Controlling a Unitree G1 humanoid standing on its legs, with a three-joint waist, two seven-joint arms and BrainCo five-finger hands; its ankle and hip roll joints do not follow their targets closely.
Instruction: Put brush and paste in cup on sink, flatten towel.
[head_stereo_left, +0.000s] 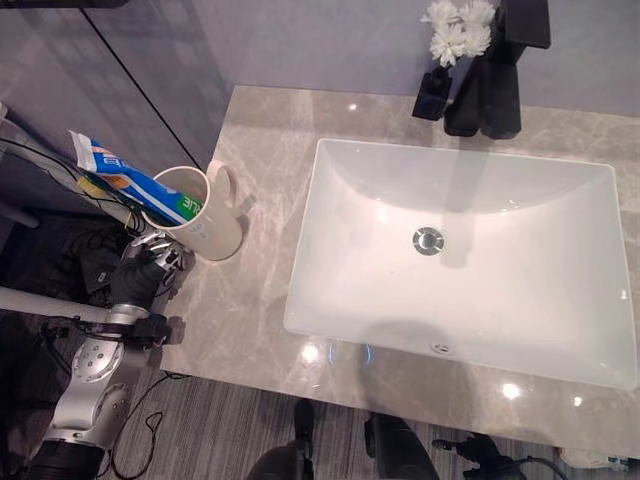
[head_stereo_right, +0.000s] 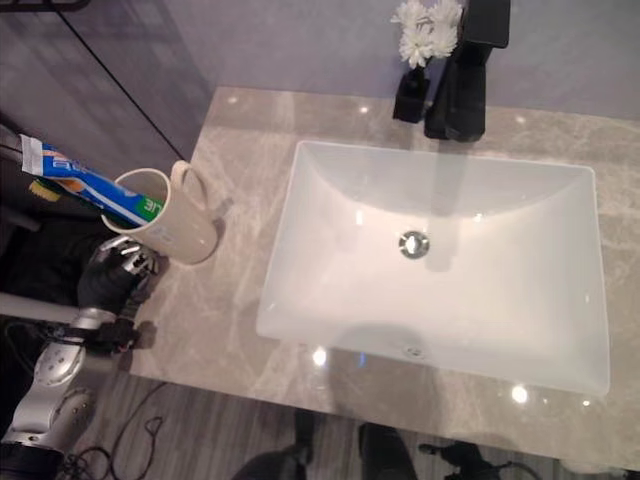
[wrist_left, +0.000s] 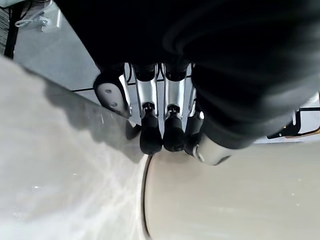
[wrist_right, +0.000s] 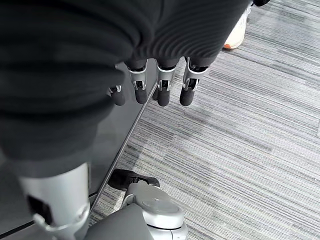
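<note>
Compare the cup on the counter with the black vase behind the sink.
The cup is cream and round with a side handle; the vase is black and boxy. The cup holds a toothpaste tube leaning out; the vase holds white flowers. Both stand upright on the marble counter.

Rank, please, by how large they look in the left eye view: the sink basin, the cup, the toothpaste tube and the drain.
1. Sink basin, by far the largest.
2. Cup.
3. Toothpaste tube: partly hidden inside the cup, so close to it in apparent size; this order is unsure.
4. Drain, smallest.
</note>
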